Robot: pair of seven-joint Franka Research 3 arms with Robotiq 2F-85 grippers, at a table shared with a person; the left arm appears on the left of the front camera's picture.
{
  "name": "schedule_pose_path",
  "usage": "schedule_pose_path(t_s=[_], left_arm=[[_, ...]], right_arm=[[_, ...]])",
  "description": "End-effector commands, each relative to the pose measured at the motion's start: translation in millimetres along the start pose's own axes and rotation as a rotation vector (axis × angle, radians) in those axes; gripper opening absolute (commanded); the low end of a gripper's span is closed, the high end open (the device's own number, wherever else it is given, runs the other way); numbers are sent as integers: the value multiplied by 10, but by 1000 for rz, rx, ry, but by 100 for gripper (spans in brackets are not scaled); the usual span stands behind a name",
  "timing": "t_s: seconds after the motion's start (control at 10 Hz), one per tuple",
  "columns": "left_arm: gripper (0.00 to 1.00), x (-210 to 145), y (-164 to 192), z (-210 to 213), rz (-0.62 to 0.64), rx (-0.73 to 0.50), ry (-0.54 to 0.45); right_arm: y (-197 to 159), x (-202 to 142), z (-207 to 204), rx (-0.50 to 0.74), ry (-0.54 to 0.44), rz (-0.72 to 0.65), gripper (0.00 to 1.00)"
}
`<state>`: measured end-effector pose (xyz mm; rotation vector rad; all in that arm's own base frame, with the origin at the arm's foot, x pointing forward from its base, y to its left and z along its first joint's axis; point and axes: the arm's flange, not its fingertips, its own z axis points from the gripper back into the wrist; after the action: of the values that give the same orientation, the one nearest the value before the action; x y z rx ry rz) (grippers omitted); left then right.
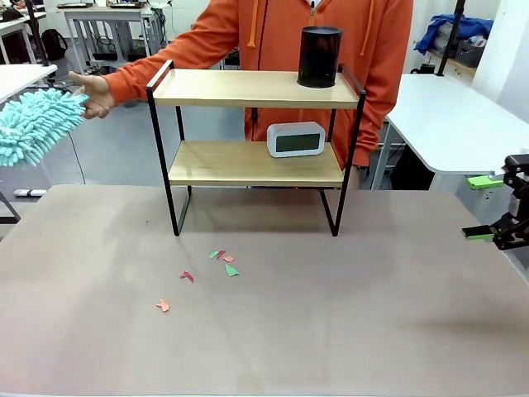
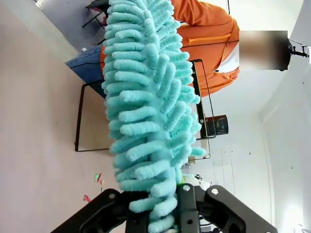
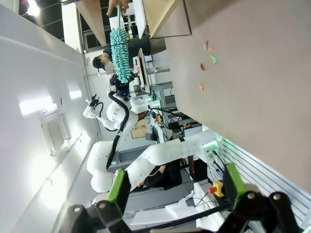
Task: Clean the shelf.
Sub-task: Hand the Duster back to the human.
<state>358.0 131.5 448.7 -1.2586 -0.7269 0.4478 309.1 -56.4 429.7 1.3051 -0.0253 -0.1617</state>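
The shelf [image 1: 254,149] stands upright at the far middle of the table [image 1: 331,314], its long axis running left to right; a black cylinder [image 1: 319,56] sits on its upper board, a white clock [image 1: 295,139] on the lower. It looks stiff, light and tippable; sweep softly. Left of the shelf, the left hand [image 2: 160,206] is clamped on a soft teal duster [image 1: 33,126], whose far end the person's hand [image 1: 101,93] touches. To the shelf's right, the right hand [image 1: 489,207] hangs with fingers apart, empty.

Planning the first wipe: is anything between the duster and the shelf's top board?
The person's hand is at the duster tip, just left of the shelf. A black cylinder stands on the top board's right end; the left gripper is shut on the duster.
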Motion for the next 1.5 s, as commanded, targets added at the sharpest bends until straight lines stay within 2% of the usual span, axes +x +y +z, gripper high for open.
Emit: schedule_pose_path(t_s=[0.0,0.6,0.7,0.8,0.9,1.0,1.1,1.4], left_arm=[[0,-9,-7,-3,-20,-24,-5],[0,-9,-7,-3,-20,-24,-5],[74,-1,-1,-3,-1,0,1],[74,-9,-19,11,-26,15,-3],[100,-31,-51,26,-13,-1,21],[79,-49,-61,25,-25,-3,25],[100,-68,-68,19,-32,-7,34],[100,-145,-78,43,-13,-39,85]], right_arm=[[3,-34,15,-7,7,0,100],[3,-34,15,-7,7,0,100],[3,-34,15,-7,7,0,100],[3,-34,15,-7,7,0,100],[3,-34,15,-7,7,0,100],[3,-34,15,-7,7,0,100],[3,-34,15,-7,7,0,100],[3,-34,15,-7,7,0,100]])
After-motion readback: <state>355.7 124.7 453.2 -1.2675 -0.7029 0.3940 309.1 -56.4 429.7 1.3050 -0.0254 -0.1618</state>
